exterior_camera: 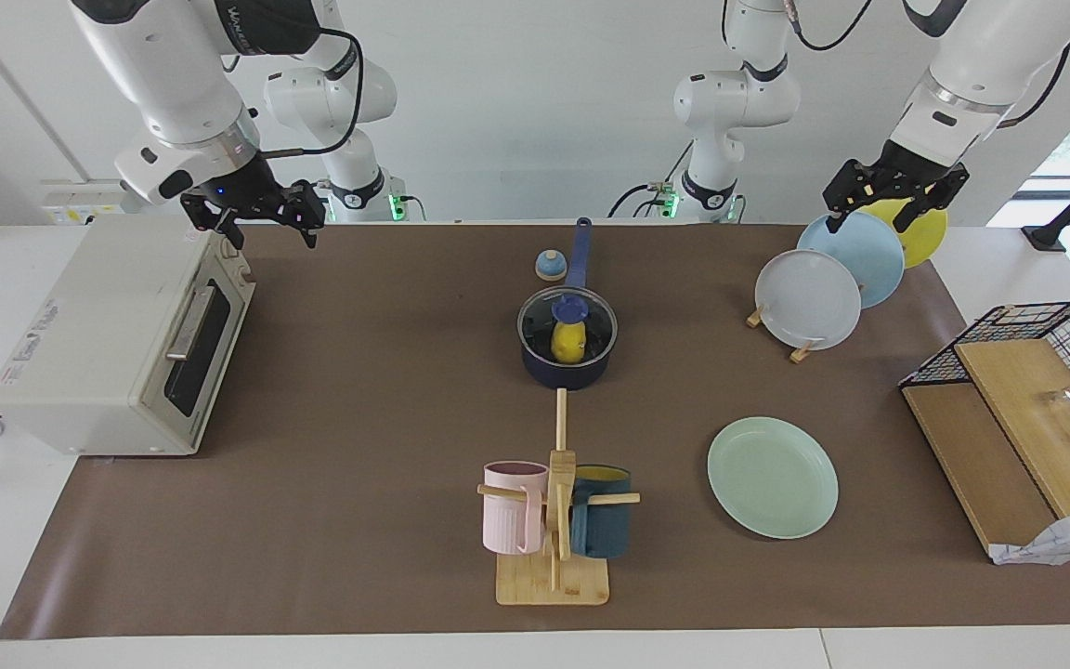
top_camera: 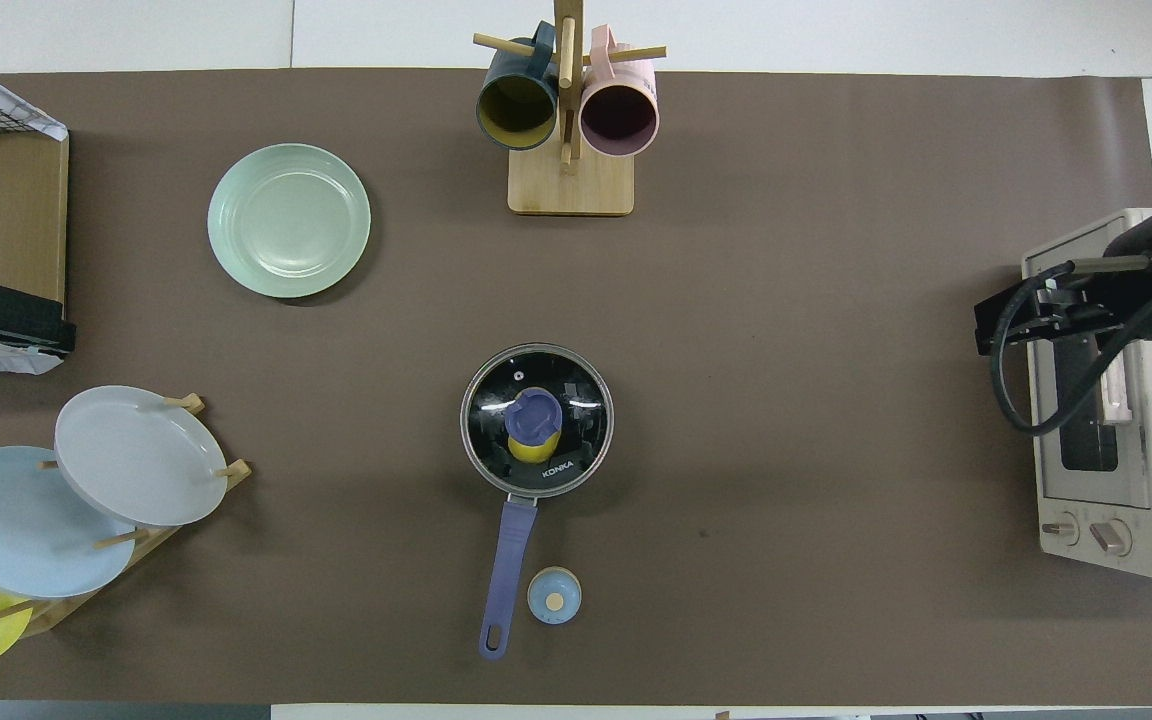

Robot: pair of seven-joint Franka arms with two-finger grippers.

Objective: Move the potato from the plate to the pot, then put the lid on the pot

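The dark navy pot (exterior_camera: 567, 376) stands mid-table, its long blue handle (top_camera: 508, 560) pointing toward the robots. The glass lid (exterior_camera: 593, 325) with its blue knob sits on the pot and also shows in the overhead view (top_camera: 578, 398). The yellow potato (exterior_camera: 568, 346) lies inside the pot, seen through the glass (top_camera: 533, 450). The mint-green plate (exterior_camera: 772, 477) lies empty, farther from the robots, toward the left arm's end (top_camera: 289, 220). My left gripper (exterior_camera: 871, 223) is open and empty over the upright plates. My right gripper (exterior_camera: 275, 237) is open and empty over the toaster oven.
A toaster oven (exterior_camera: 126, 344) stands at the right arm's end. A rack of upright grey, light-blue and yellow plates (exterior_camera: 814, 297) and a wire-and-wood shelf (exterior_camera: 1018, 409) stand at the left arm's end. A mug stand (exterior_camera: 554, 502) is farther out. A small bell-shaped knob (exterior_camera: 550, 266) sits beside the pot handle.
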